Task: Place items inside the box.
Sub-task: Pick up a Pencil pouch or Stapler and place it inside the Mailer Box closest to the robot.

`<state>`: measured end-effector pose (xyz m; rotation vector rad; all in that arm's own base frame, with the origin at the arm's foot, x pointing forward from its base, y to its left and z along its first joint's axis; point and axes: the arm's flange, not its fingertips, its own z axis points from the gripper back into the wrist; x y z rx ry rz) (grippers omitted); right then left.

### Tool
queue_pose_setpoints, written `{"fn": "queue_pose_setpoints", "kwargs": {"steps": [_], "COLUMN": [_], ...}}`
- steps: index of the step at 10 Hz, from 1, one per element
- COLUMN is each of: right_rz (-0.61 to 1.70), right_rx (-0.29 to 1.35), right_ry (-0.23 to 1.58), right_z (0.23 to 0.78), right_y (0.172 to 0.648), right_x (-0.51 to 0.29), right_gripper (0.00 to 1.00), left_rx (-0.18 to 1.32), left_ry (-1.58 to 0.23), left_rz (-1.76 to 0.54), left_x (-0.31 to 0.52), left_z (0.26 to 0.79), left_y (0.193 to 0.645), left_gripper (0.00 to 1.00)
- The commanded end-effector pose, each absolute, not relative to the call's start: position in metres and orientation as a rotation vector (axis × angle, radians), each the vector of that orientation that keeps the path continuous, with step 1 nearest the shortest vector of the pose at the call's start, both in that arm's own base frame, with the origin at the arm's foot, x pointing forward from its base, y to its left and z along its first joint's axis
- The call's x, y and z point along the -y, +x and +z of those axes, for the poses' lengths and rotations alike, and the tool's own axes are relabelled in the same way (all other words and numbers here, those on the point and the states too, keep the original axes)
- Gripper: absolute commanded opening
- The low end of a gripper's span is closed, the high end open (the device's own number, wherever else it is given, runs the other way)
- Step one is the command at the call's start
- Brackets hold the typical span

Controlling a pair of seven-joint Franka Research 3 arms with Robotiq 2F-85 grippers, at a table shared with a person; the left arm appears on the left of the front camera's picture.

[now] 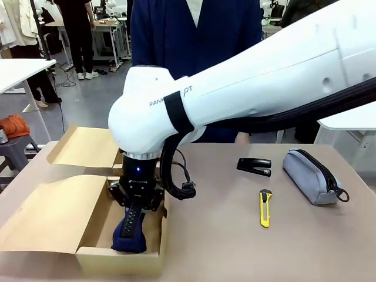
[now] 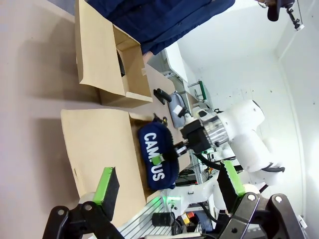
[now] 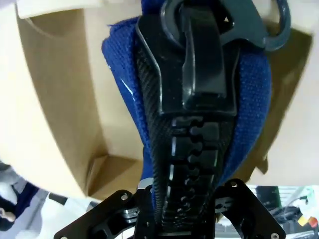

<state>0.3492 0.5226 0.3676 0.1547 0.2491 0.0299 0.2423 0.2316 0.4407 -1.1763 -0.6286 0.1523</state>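
Front view: pouch (image 1: 130,237) between box (image 1: 120,262) walls

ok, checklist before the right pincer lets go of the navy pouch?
1. Right pincer shut on navy pouch: ok.
2. Pouch's lower end inside the walls of the box: ok.
3. Pouch resting on the box floor: cannot tell, the walls hide it.
4. Box flaps folded outward, off the opening: ok.
5. Left pincer open and apart from the box: ok.
6. Black stapler, utility knife and grey pouch lie on the table, apart from the box: ok.
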Motion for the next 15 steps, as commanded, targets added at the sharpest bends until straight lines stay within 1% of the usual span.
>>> {"fn": "queue_pose_setpoints", "kwargs": {"steps": [1, 3, 8, 9, 10, 11, 12, 13, 15], "right_rz": [0.045, 0.032, 0.012, 0.016, 0.017, 0.019, 0.015, 0.015, 0.012], "right_rx": [-0.285, -0.293, -0.285, -0.291, -0.291, -0.292, -0.288, -0.289, -0.284], "right_ry": [0.086, 0.081, 0.070, 0.060, 0.050, 0.046, 0.048, 0.056, 0.083], "right_z": [0.352, 0.341, 0.339, 0.338, 0.337, 0.337, 0.339, 0.339, 0.343], "right_y": [0.360, 0.363, 0.366, 0.365, 0.365, 0.365, 0.366, 0.366, 0.364], "right_x": [-0.529, -0.526, -0.523, -0.522, -0.521, -0.521, -0.519, -0.517, -0.511], "right_gripper": [0.07, 0.07, 0.07, 0.65, 0.65, 1.00, 0.67, 1.00, 1.00], "left_rx": [0.653, 0.653, 0.653, 0.653, 0.653, 0.653, 0.653, 0.653, 0.653], "left_ry": [-1.190, -1.190, -1.190, -1.190, -1.190, -1.190, -1.190, -1.190, -1.190], "left_rz": [0.138, 0.138, 0.138, 0.138, 0.138, 0.138, 0.138, 0.138, 0.138], "left_x": [-0.231, -0.231, -0.231, -0.231, -0.231, -0.231, -0.231, -0.231, -0.231], "left_z": [0.441, 0.441, 0.441, 0.441, 0.441, 0.441, 0.441, 0.441, 0.441], "left_y": [0.243, 0.243, 0.243, 0.243, 0.243, 0.243, 0.243, 0.243, 0.243], "left_gripper": [1.00, 1.00, 1.00, 1.00, 1.00, 1.00, 1.00, 1.00, 1.00]}}
